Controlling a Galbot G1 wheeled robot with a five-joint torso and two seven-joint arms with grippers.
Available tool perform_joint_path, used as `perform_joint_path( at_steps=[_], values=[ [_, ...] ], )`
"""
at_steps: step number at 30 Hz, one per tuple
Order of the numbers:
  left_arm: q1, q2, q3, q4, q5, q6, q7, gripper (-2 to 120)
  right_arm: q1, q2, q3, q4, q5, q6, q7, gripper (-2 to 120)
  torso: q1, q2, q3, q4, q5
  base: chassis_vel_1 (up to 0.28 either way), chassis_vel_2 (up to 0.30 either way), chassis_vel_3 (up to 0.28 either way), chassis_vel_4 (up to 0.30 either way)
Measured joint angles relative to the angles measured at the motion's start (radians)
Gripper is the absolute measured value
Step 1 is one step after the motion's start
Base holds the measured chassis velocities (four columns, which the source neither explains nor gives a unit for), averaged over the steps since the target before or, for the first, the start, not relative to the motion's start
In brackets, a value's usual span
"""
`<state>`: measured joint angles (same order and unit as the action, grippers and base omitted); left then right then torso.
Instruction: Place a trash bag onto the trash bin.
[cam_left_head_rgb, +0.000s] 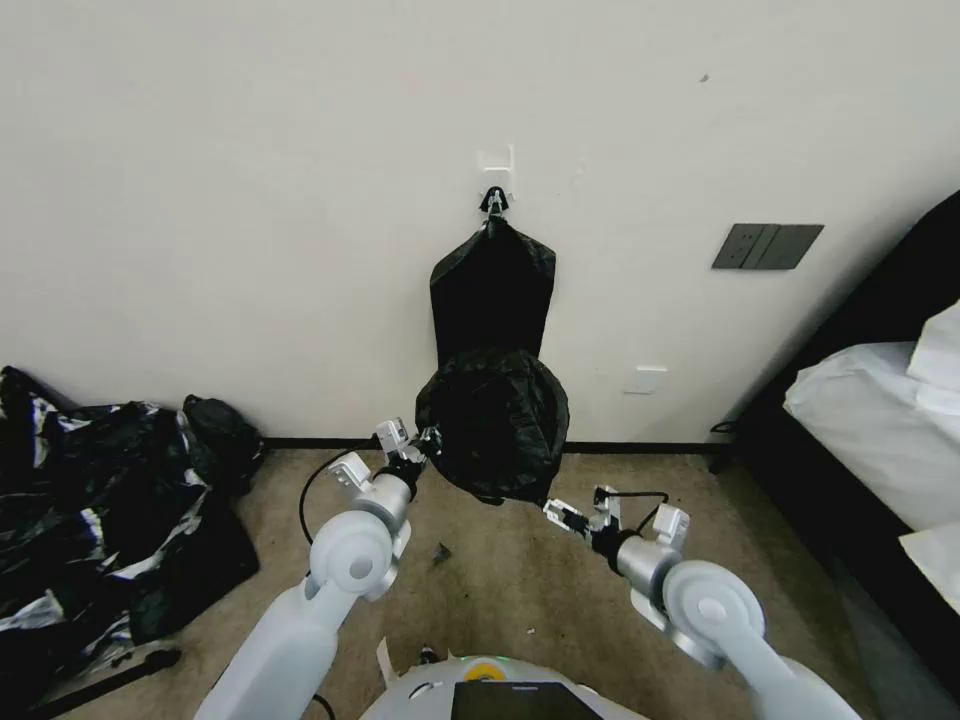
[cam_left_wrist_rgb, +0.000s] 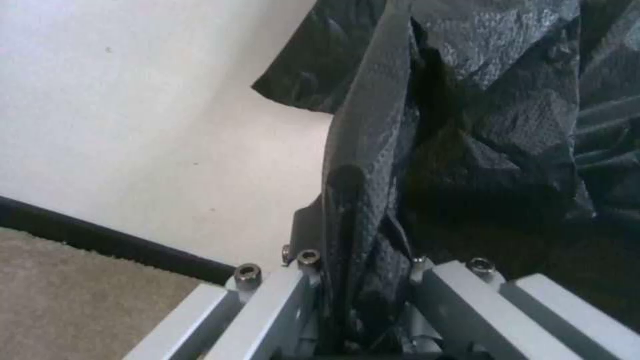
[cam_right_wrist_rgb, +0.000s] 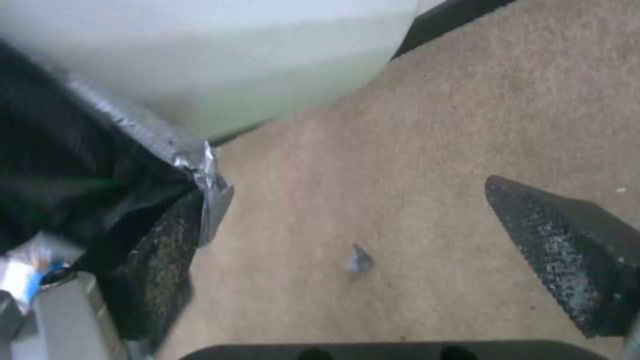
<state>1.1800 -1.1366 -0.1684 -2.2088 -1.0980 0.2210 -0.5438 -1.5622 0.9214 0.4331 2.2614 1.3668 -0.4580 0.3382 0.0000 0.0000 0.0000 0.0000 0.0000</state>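
Observation:
The trash bag (cam_left_head_rgb: 492, 425), thin black plastic, is draped over the trash bin by the wall and hides the bin from the head view. My left gripper (cam_left_head_rgb: 427, 440) is at the bag's left edge, shut on a fold of it (cam_left_wrist_rgb: 363, 200). My right gripper (cam_left_head_rgb: 557, 513) is low at the bag's right side and stands open. In the right wrist view (cam_right_wrist_rgb: 347, 192) the bag's hem (cam_right_wrist_rgb: 87, 170) hangs against one finger (cam_right_wrist_rgb: 163, 245), while the other finger (cam_right_wrist_rgb: 567, 250) is apart over carpet. The bin's cream-white wall (cam_right_wrist_rgb: 267, 65) shows below the hem.
A flat black bundle (cam_left_head_rgb: 492, 285) hangs from a wall hook directly above the bin. A big black plastic heap (cam_left_head_rgb: 100, 510) lies on the floor at left. A bed (cam_left_head_rgb: 880, 420) stands at right. A small scrap (cam_left_head_rgb: 441, 551) lies on the carpet.

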Motion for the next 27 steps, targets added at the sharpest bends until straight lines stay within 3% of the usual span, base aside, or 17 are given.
perform_joint_path(
  at_steps=[3, 4, 6, 12, 17, 22, 27],
  values=[
    [-0.017, 0.001, -0.002, 0.023, 0.019, 0.007, -0.032, 3, -0.071, -0.011, 0.016, 0.028, -0.153, 0.008, -0.130, 100, 0.000, 0.000, 0.000, -0.0003, -0.0001, 0.000, 0.000, 0.000, 0.000],
    [-0.017, 0.001, -0.002, 0.023, 0.019, 0.007, -0.032, 3, -0.071, -0.011, 0.016, 0.028, -0.153, 0.008, -0.130, 100, 0.000, 0.000, 0.000, -0.0003, -0.0001, 0.000, 0.000, 0.000, 0.000],
    [-0.034, -0.003, 0.004, 0.049, 0.037, 0.014, -0.063, 3, -0.112, -0.020, 0.022, 0.039, -0.311, 0.040, -0.239, 100, 0.000, 0.000, 0.000, -0.0002, -0.0001, 0.000, 0.000, 0.000, 0.000],
    [-0.055, -0.010, 0.021, 0.093, 0.070, 0.041, -0.099, 3, -0.119, -0.031, 0.051, 0.088, -0.458, 0.116, -0.281, 100, 0.000, 0.000, 0.000, -0.0001, 0.0000, 0.000, 0.000, 0.000, 0.000],
    [-0.055, -0.008, 0.036, 0.109, 0.106, 0.054, -0.098, 3, -0.065, -0.057, 0.091, 0.140, -0.484, 0.131, -0.253, 100, 0.000, 0.000, 0.000, -0.0003, 0.0000, 0.000, 0.000, 0.000, 0.000],
    [-0.044, -0.008, 0.068, 0.112, 0.177, 0.062, -0.090, 3, 0.096, -0.128, 0.073, 0.192, -0.412, 0.099, -0.185, 99, 0.000, 0.000, 0.000, 0.0001, 0.0001, 0.000, 0.000, 0.000, 0.000],
    [-0.020, -0.010, 0.102, 0.120, 0.319, 0.060, -0.053, 3, 0.290, -0.184, -0.052, 0.198, -0.373, 0.014, -0.177, 85, 0.000, 0.000, 0.000, 0.0000, -0.0001, 0.000, 0.000, 0.000, 0.000]
  ],
)
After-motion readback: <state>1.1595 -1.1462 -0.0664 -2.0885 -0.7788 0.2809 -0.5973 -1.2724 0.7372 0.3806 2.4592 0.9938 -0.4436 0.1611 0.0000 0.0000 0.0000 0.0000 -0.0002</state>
